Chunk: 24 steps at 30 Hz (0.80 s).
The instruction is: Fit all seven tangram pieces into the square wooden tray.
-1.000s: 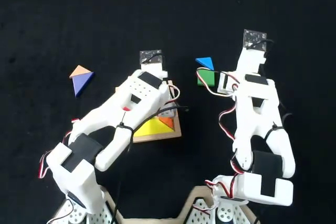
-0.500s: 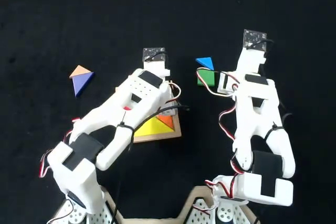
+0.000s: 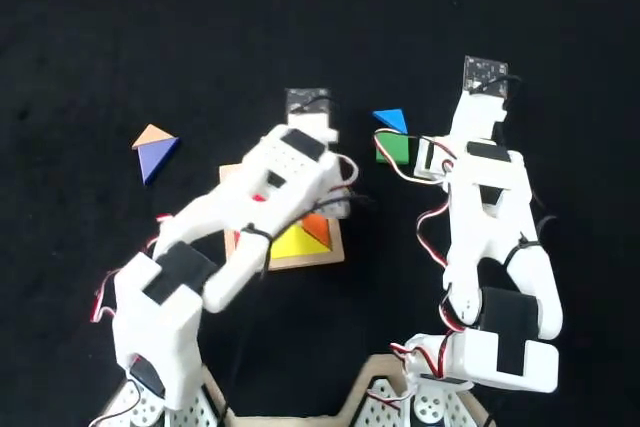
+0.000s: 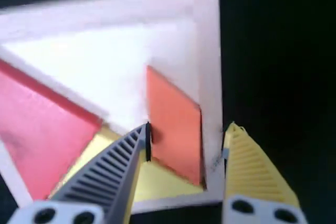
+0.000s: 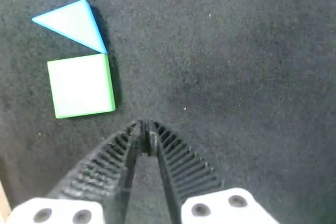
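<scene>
Tray (image 4: 209, 51) with three pieces (image 4: 176, 129), four loose pieces (image 3: 395, 150)

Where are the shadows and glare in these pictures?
Right wrist view: the green square and blue triangle each throw a dark shadow along one edge; left wrist view: the wooden tray glares almost white; high view: the black table looks evenly dark.

The square (image 5: 81, 85) is green, the triangle (image 5: 71, 22) blue, the table (image 5: 236, 51) black.
</scene>
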Each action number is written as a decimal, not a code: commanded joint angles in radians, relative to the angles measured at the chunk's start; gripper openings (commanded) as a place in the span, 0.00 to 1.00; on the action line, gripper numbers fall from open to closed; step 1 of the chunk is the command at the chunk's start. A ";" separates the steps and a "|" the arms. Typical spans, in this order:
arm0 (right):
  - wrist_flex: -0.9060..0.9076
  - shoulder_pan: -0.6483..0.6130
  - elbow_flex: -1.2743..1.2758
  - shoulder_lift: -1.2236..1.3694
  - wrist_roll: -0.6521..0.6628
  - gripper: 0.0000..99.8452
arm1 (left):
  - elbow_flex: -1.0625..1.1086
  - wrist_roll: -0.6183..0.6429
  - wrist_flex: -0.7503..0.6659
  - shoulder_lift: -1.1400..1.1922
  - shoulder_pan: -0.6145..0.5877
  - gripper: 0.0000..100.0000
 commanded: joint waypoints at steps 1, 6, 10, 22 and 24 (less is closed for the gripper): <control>-0.011 -0.017 -0.019 -0.016 0.002 0.01 | -0.073 -0.006 0.054 -0.005 0.076 0.23; -0.009 -0.017 -0.019 -0.016 0.002 0.01 | -0.074 -0.005 0.106 -0.008 0.101 0.23; -0.009 -0.017 -0.019 -0.016 0.002 0.01 | -0.125 -0.005 0.173 -0.011 0.090 0.23; -0.009 -0.011 -0.019 -0.016 0.002 0.01 | -0.839 -0.178 0.641 -0.006 -0.105 0.23; -0.009 -0.011 -0.019 -0.016 0.002 0.01 | -0.903 -0.255 0.638 -0.011 -0.180 0.24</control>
